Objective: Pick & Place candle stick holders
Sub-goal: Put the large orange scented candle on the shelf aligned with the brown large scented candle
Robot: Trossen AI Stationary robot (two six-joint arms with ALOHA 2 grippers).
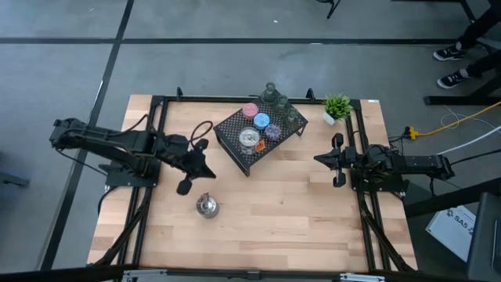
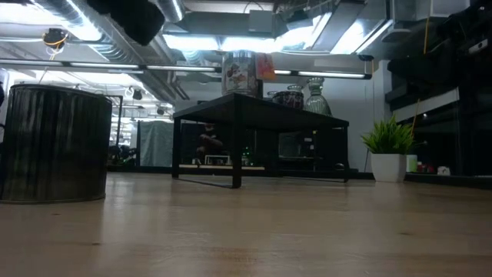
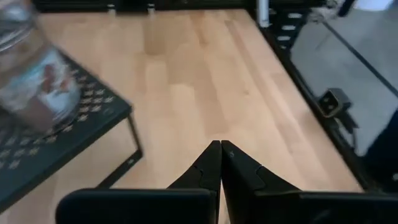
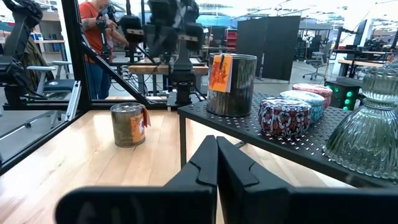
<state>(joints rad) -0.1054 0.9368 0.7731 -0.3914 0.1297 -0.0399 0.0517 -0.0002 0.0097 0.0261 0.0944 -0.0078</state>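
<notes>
A black mesh rack (image 1: pixel 261 133) stands at the table's far middle. On it stand a pink (image 1: pixel 250 110), a blue (image 1: pixel 261 120) and a purple holder (image 1: pixel 272 131), a silver holder (image 1: pixel 249 139) and glass holders (image 1: pixel 280 102). Another silver holder (image 1: pixel 207 205) stands on the table toward the near left; it also shows in the right wrist view (image 4: pixel 129 124) and in the low view (image 2: pixel 54 142). My left gripper (image 1: pixel 208 171) is shut and empty, between the rack and that holder; it also shows in the left wrist view (image 3: pixel 221 149). My right gripper (image 1: pixel 317 159) is shut and empty, right of the rack; it also shows in the right wrist view (image 4: pixel 216 144).
A small potted plant (image 1: pixel 337 107) stands at the far right. A black cable (image 1: pixel 202 129) loops left of the rack. Black frame rails (image 1: pixel 156 110) run along the table's left, right and far sides. A person (image 4: pixel 99 37) stands beyond the table. Bare wood (image 1: pixel 274 219) lies toward the near edge.
</notes>
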